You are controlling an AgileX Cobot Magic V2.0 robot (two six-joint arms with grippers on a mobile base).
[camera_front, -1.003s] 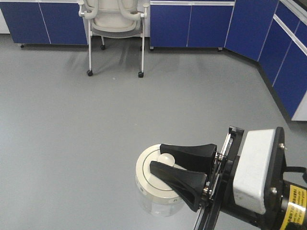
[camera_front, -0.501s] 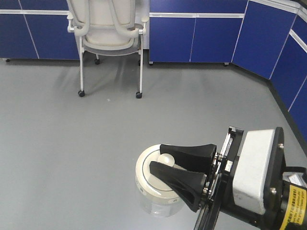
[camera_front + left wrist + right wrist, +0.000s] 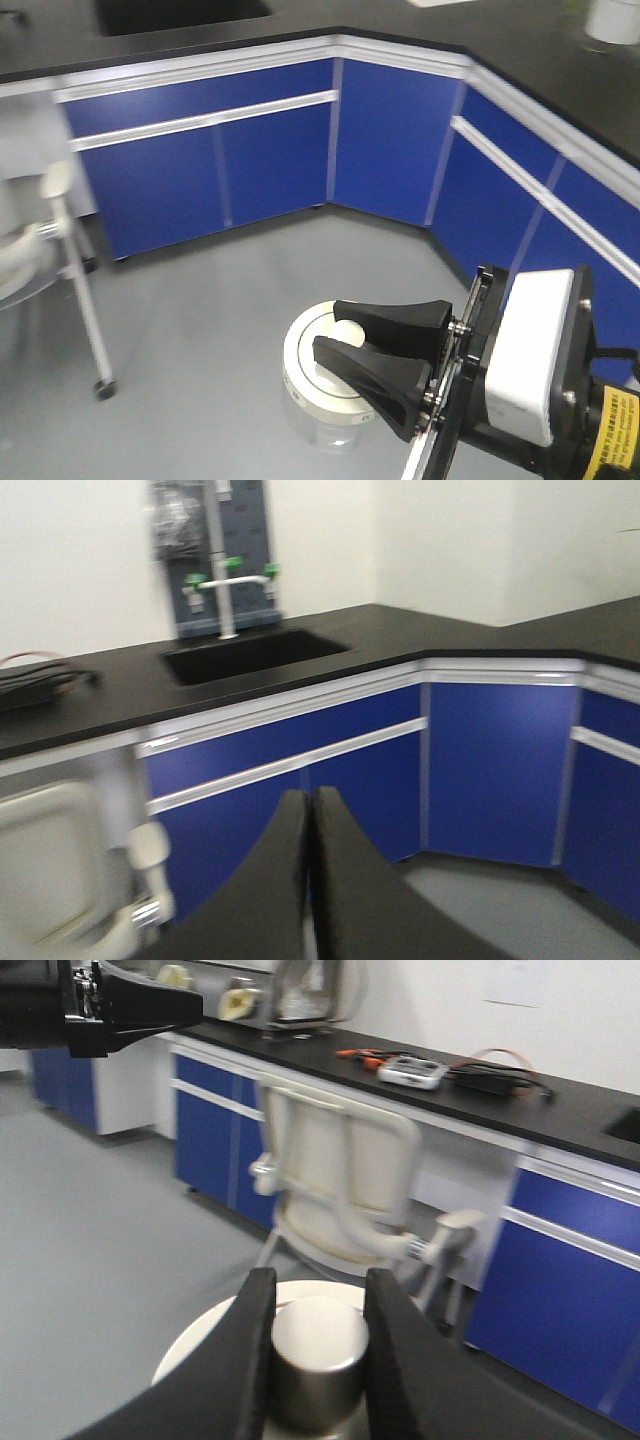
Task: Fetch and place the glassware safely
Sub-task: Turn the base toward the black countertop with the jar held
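The glass jar point(image 3: 322, 425) has a round cream-white lid point(image 3: 303, 372) with a central knob point(image 3: 318, 1338). It hangs in the air above the grey floor. My right gripper point(image 3: 336, 331) is shut on the knob, one black finger on each side, which shows close up in the right wrist view point(image 3: 318, 1305). The lid's rim point(image 3: 200, 1345) shows below the fingers there. My left gripper point(image 3: 308, 802) is shut with nothing between its jaws, held up in front of blue cabinets. It also shows at the top left of the right wrist view point(image 3: 150, 1005).
Blue base cabinets point(image 3: 390, 140) under a black countertop point(image 3: 500, 40) form a corner ahead and run along the right. A white wheeled chair point(image 3: 45, 250) stands at the left and also shows in the right wrist view point(image 3: 340, 1180). A sink point(image 3: 250, 652) is set in the counter.
The whole front view has swung: the chair slid from the top centre to the left edge and the cabinet corner is now close ahead. The jar stays in my right gripper.
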